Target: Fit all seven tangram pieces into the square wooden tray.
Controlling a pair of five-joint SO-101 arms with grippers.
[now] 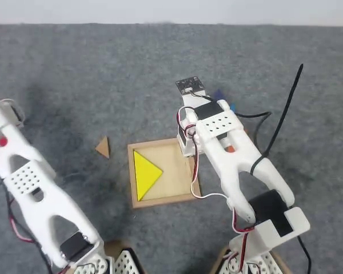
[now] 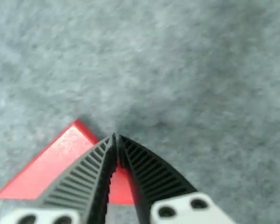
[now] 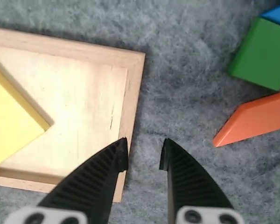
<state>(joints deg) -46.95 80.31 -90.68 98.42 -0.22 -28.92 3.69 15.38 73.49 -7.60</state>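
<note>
1. Your left gripper (image 2: 115,140) has its fingers pressed together, the tips meeting; the red triangle (image 2: 51,165) lies flat on the grey mat (image 2: 186,60) under and behind those tips, with one corner poking out just beside them; the view is too close to say whether they pinch its edge or merely sit closed over it, so treat it as not secured.
2. To take it well, part the fingers first; set one on each side of the piece, across a straight edge and not across a corner; lower until the tips touch the mat, then close; a thin flat piece will likely slip out of a high or skewed pinch.
3. Your right gripper (image 3: 143,151) has its fingers apart with nothing between them; one tip hangs over the rim of the wooden tray (image 3: 134,88), the other over bare mat; the orange piece (image 3: 254,123) lies beyond the outer finger, near but apart, and the green block (image 3: 261,53) lies farther off.
4. The yellow triangle (image 3: 9,121) sits in the tray, well past the inner finger; the bare floor nearest that finger is your free space.
5. Lift the right fingers off the rim before the left arm comes in; a nudge there could shift the tray.
</note>
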